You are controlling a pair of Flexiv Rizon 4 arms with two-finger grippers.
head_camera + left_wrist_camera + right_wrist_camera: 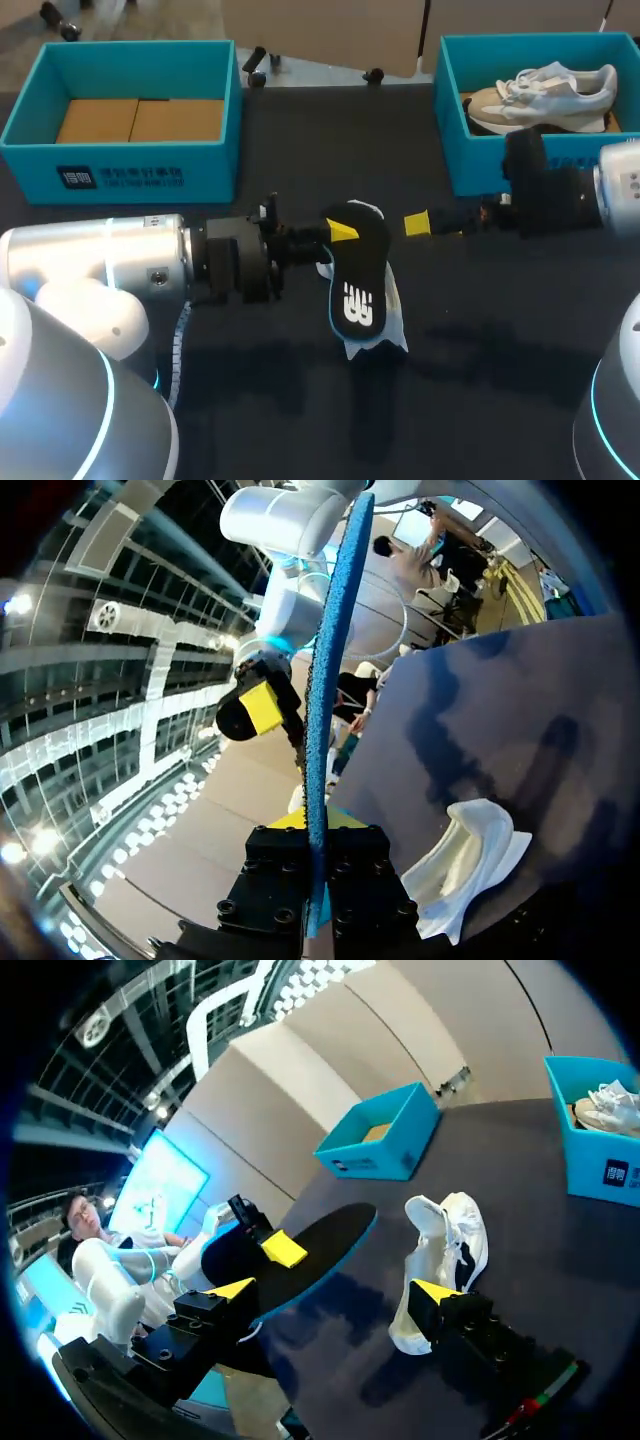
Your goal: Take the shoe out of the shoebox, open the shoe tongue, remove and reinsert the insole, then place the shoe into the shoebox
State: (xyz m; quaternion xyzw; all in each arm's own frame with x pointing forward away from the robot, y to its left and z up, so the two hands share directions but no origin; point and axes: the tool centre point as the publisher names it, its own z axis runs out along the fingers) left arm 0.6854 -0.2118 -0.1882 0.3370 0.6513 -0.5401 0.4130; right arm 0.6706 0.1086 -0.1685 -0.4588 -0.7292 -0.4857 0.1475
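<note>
My left gripper [340, 232] is shut on a black insole [358, 275] with a blue underside, holding it above the middle of the table. Seen from the left wrist, the insole [325, 680] runs edge-on out from between the fingers of the left gripper [318, 825]. A white shoe [388, 322] lies on the dark table under the insole; the white shoe [470, 860] is beside the left gripper. My right gripper [420, 225] stands open just right of the insole, not touching it. In the right wrist view the shoe is ahead of the open right gripper [335, 1290], with the insole to the left.
A teal shoebox [120, 160] with a cardboard bottom stands at the back left. A second teal box [450, 120] at the back right holds a beige and white shoe [545, 90]. The front of the table is bare dark cloth.
</note>
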